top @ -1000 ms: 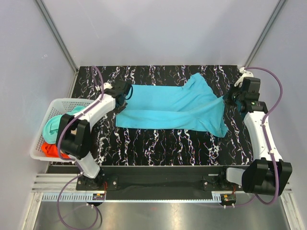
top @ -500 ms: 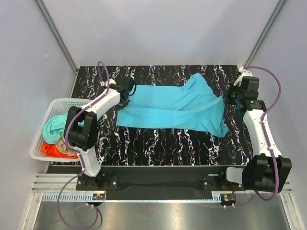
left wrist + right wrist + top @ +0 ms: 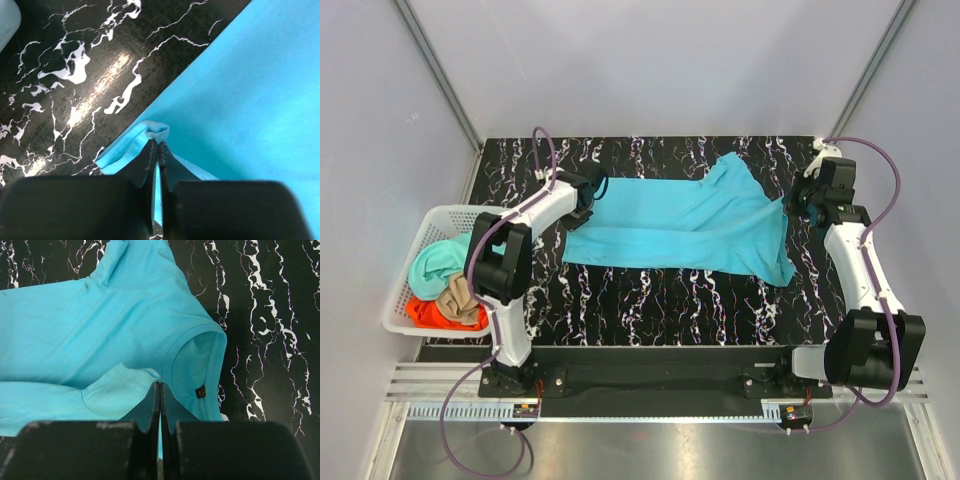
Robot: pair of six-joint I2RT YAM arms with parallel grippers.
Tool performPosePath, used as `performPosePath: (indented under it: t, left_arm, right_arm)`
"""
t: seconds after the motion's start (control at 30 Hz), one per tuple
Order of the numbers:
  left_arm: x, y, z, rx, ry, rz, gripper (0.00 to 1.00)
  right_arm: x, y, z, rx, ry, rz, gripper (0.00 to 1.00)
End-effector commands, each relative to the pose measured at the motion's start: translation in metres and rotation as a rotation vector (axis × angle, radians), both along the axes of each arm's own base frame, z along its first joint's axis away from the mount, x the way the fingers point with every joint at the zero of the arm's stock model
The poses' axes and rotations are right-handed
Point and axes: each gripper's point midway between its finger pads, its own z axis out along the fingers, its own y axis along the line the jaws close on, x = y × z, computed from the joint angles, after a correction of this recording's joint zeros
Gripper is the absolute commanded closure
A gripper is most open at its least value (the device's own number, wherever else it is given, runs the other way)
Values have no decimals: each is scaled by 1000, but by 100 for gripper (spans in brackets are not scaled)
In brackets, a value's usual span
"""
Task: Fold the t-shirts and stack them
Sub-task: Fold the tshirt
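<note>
Table (image 3: pixel 650 300): t-shirt (image 3: pixel 680 225) seemingly in left hand (image 3: pixel 156 146)

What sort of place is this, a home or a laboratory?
Probably a laboratory: plain grey walls enclose a black marble-patterned table bearing a bright cyan t-shirt, with two white robot arms bolted at its near edge.

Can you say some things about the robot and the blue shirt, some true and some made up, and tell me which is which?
1. The blue shirt lies spread out on the table. True.
2. The blue shirt is folded into a small square. False: it is spread wide, not folded small.
3. The left gripper and the right gripper each pinch the blue shirt. True.
4. The basket is on the robot's right. False: it is on the left.
5. An orange shirt is in the basket. True.
</note>
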Motion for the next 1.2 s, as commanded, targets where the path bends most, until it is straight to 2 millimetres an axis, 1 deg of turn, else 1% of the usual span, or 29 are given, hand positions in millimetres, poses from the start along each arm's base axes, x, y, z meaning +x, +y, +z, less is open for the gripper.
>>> performPosePath:
  t: [0.0, 0.07, 0.1, 0.13, 0.17, 0.23, 0.27, 0.3, 0.33, 0.37, 0.4, 0.43, 0.47, 0.5, 0.53, 0.57, 0.6, 0.67, 0.7, 0.73, 0.77, 0.8, 0.83, 0.87, 0.9, 0.93, 0.97, 1.03, 1.17]
  left_arm:
    - [20, -2, 13, 19, -54, -15, 80]
    - [18, 0, 15, 24, -54, -11, 71]
    - [16, 2, 15, 34, -58, -3, 63]
    - [13, 6, 22, 43, -72, 4, 53]
    - [13, 5, 26, 39, -82, 3, 53]
    - [9, 10, 32, 52, -84, 10, 47]
    - [9, 9, 41, 47, -106, 5, 45]
    - [5, 9, 42, 58, -102, -14, 44]
    - [5, 7, 45, 56, -115, -28, 40]
    - [3, 2, 52, 52, -132, -43, 40]
    - [-1, 1, 51, 56, -128, -53, 39]
    - [0, -5, 56, 43, -145, -79, 39]
    - [-2, -15, 54, 27, -145, -119, 39]
    - [-7, -23, 44, -2, -116, -173, 40]
    - [-7, -30, 41, -21, -125, -185, 40]
    - [-12, -35, 36, -23, -112, -193, 40]
    - [-17, -34, 28, -11, -99, -187, 40]
    - [-25, -32, 15, 33, -58, -181, 40]
    - [-27, -26, 12, 76, -51, -161, 40]
    - [-34, -20, 0, 119, 3, -158, 40]
    - [-33, -16, -1, 158, 11, -148, 40]
    - [-39, -10, -5, 187, 49, -133, 40]
    - [-41, -6, -14, 218, 84, -126, 40]
    - [-43, -3, -17, 238, 98, -123, 40]
    - [-42, -1, -19, 256, 106, -117, 39]
    - [-45, 2, -24, 270, 130, -115, 38]
    - [-46, 2, -26, 274, 133, -110, 38]
    - [-48, 4, -28, 278, 134, -97, 38]
    - [-50, 5, -27, 269, 118, -88, 38]
  right_arm:
    - [12, 2, 10, -19, -58, 28, 100]
    - [12, 4, 9, -11, -54, 34, 100]
    - [12, 6, 8, -5, -52, 45, 100]
    - [12, 10, 6, 14, -51, 60, 100]
    - [12, 10, 6, 14, -51, 60, 100]
    - [13, 14, 3, 25, -43, 75, 100]
    - [13, 15, 1, 27, -37, 78, 100]
    - [14, 16, 2, 24, -37, 79, 100]
    - [14, 15, 1, 24, -34, 78, 100]
    - [15, 16, 0, 25, -31, 77, 100]
    - [15, 15, 1, 23, -33, 76, 100]
    - [15, 16, 1, 24, -35, 77, 100]
    - [16, 16, 1, 21, -37, 80, 100]
    - [16, 16, 0, 21, -37, 81, 100]
    - [17, 16, 1, 15, -43, 88, 100]
    - [18, 16, 0, 10, -42, 95, 100]
    - [20, 16, 2, 1, -46, 101, 100]
    - [23, 14, 1, -27, -42, 119, 99]
    - [24, 12, -3, -50, -31, 132, 100]
    - [25, 12, -4, -73, -36, 153, 100]
    - [26, 12, -6, -81, -35, 168, 100]
    - [27, 14, -7, -84, -39, 188, 100]
    - [29, 13, -7, -105, -50, 200, 100]
    - [30, 13, -9, -113, -52, 213, 100]
    - [30, 18, -10, -112, -63, 249, 100]
    - [35, 20, -5, -145, -104, 281, 100]
    - [34, 21, -11, -154, -113, 299, 100]
    - [39, 25, -2, -200, -184, 338, 100]
    - [46, 33, -7, -257, -219, 430, 100]
